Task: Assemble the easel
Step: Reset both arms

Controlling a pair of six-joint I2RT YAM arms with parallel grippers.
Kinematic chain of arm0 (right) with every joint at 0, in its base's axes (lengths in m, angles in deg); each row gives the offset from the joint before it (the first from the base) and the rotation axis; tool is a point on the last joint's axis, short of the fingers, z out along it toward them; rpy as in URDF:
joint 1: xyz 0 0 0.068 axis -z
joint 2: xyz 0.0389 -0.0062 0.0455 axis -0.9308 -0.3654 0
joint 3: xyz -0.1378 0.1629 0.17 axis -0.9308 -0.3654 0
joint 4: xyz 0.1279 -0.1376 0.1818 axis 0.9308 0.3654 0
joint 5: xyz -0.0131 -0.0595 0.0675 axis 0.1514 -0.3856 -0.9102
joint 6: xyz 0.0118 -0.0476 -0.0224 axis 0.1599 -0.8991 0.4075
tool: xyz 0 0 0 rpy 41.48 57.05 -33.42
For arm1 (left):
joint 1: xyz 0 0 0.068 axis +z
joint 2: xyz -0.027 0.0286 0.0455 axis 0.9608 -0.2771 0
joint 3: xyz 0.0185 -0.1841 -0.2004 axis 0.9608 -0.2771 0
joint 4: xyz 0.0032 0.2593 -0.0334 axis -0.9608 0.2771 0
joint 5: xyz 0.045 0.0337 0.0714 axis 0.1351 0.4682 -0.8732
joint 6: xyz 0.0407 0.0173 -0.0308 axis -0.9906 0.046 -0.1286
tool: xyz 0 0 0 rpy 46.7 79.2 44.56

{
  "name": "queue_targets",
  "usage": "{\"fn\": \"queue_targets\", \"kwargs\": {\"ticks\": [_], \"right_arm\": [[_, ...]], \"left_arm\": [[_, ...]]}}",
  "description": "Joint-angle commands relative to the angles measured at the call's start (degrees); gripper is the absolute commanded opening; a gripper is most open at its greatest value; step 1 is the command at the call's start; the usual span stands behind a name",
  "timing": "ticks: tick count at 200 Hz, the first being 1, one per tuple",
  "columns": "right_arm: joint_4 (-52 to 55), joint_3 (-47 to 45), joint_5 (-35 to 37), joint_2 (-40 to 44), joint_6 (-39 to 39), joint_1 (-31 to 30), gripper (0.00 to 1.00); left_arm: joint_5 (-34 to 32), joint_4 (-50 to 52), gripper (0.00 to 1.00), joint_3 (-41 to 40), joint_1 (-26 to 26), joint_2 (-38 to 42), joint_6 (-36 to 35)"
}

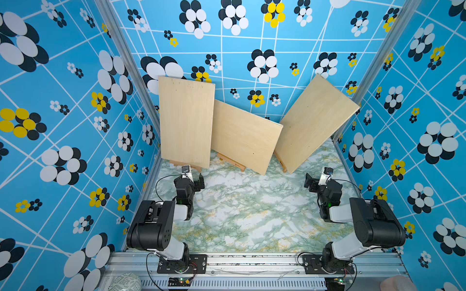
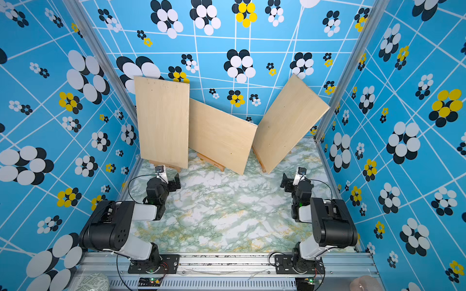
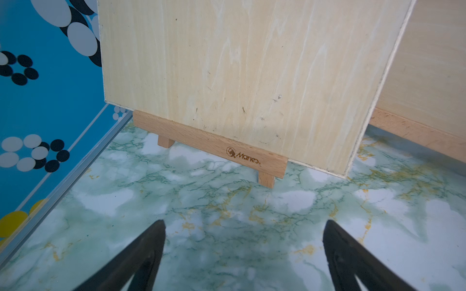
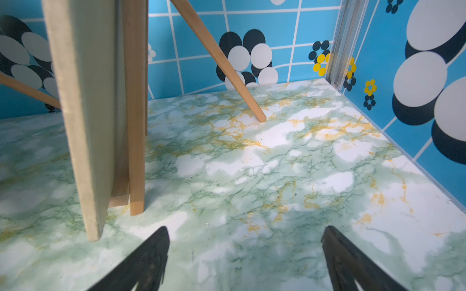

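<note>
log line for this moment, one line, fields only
boards: left board, middle board, right board, each on an easel | left jaws: open, empty | right jaws: open, empty

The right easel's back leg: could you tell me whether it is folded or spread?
Spread: the right wrist view shows the back leg slanting away from the board onto the table.
</note>
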Motion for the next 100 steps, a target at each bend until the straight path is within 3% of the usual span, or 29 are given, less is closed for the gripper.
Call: {"fn": "queue_targets", "kwargs": {"ticks": [1,59,100], "right_arm": [[2.9,1.2,1.0,1.1,0.9,-0.4,0.98],[5.8,2.6,4.0,1.4,0.3,-1.8,0.99],[6.3,3.0,1.7,1.2,-0.5,-1.7,0.99]], "left_arm": [[-1.0,0.7,0.99,1.1,-0.2,-0.4,0.1],[-1.6,1.2,0.99,1.5,-0.7,-0.4,-0.3],[-1.8,1.2,0.99,1.6,-0.9,-0.5,-0.5]]}}
